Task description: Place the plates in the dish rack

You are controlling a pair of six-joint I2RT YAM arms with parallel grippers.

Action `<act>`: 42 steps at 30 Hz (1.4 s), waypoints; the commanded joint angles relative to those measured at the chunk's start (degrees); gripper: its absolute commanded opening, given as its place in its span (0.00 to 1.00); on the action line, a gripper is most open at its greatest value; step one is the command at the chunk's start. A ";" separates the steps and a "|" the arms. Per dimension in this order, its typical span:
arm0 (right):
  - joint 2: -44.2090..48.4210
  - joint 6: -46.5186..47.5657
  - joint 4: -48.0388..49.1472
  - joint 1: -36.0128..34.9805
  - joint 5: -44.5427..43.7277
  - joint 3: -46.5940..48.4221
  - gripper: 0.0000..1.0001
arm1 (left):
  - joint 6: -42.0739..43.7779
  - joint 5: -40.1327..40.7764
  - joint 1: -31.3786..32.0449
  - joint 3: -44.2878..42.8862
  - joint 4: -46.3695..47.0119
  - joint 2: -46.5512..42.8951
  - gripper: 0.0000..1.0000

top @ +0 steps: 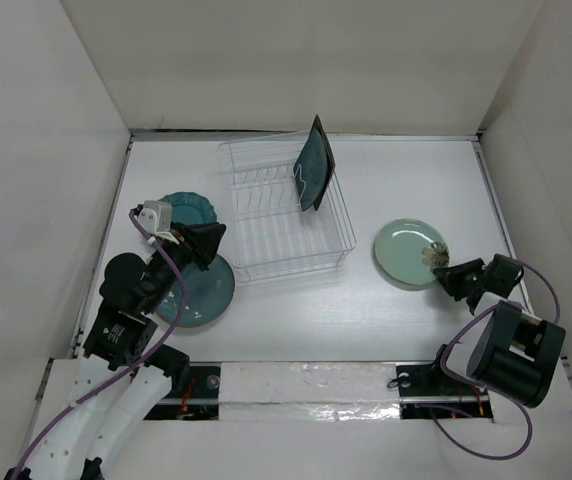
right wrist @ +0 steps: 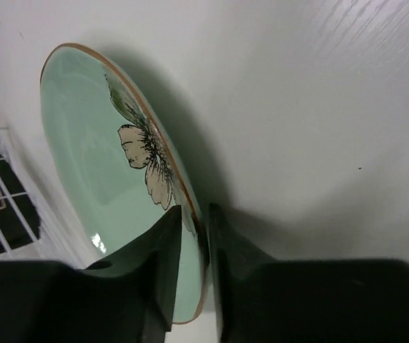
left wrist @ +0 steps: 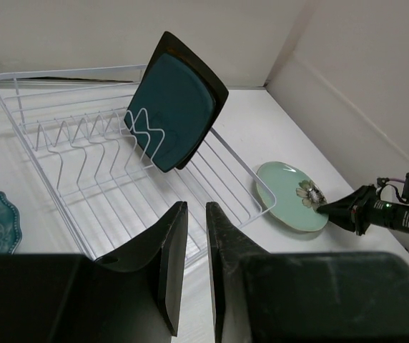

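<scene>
R gripper (right wrist: 194, 212) is seen closed narrowly on near rim of pale green plate (right wrist: 90, 136), which sits on worktop (right wrist: 319, 107) right of dish rack (top: 266, 270). Glazed, stiff, breakable, prob. slippery, so a firm rim grip is advised. L gripper (left wrist: 194, 209) is slightly parted, empty.

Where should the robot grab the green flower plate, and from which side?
Pinch the green plate by its thin rim next to the flower, coming from the right side, nearest the right hand. It lies flat on the table, so only the upturned edge offers a hold: one finger inside, one outside. That hand's fingers straddle it there.
</scene>
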State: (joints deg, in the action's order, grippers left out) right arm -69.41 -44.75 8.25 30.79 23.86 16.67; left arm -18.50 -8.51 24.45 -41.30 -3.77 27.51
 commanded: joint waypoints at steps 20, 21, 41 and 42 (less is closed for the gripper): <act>25.71 -1.74 0.37 -11.35 -11.72 12.58 0.00 | 0.40 0.87 0.43 -2.56 2.19 7.21 0.15; 26.16 -1.66 -0.68 -12.14 -12.08 13.91 0.00 | 0.40 0.87 -0.27 -2.56 2.19 7.38 0.15; -7.45 24.70 -16.42 -61.09 -47.22 75.56 0.00 | 0.22 1.30 -1.86 -2.30 2.01 7.21 0.14; -9.67 25.93 -17.82 -62.41 -49.41 78.23 0.00 | 0.22 1.31 -1.86 -2.47 1.93 7.21 0.14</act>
State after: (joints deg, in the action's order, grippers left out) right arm -75.42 -24.93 -12.21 -28.34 -12.71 85.43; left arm -18.50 -7.42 22.76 -41.30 -3.90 35.64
